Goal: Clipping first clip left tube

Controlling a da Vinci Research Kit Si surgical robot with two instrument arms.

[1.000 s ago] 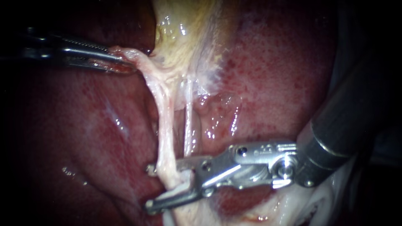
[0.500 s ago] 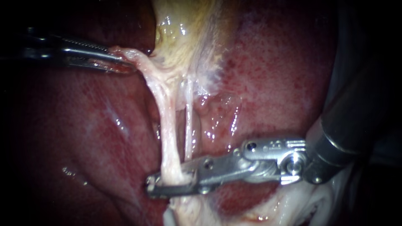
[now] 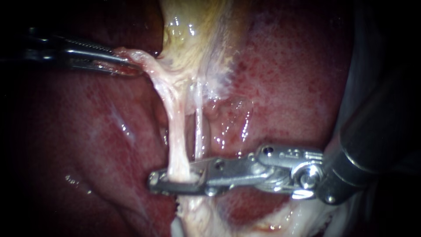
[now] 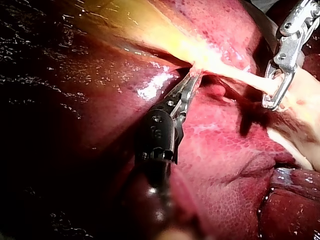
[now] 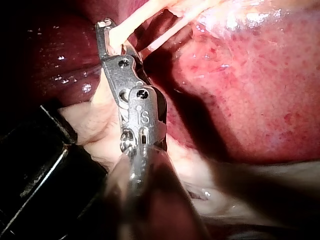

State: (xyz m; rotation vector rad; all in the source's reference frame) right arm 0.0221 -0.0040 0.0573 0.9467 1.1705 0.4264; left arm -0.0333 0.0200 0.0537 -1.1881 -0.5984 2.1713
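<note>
Closed down since a second ago, jaws of the right instrument (image 3: 153, 182) pinch the left tube (image 3: 176, 131) at its near end, mid-scene; the left instrument (image 3: 131, 64) clamps pale tissue (image 3: 145, 62) left of the gallbladder (image 3: 193, 35).

Left tube (image 3: 177, 140) left of right tube (image 3: 198, 127), over liver (image 3: 285, 87); right instrument (image 3: 153, 182) across its lower end.

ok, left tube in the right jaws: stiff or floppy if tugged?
Likely floppy: the left tube is thin, straight only because the left instrument pulls tissue above it. Probably slippery: it glistens wet. Possibly fragile where the right instrument pinches it.
</note>
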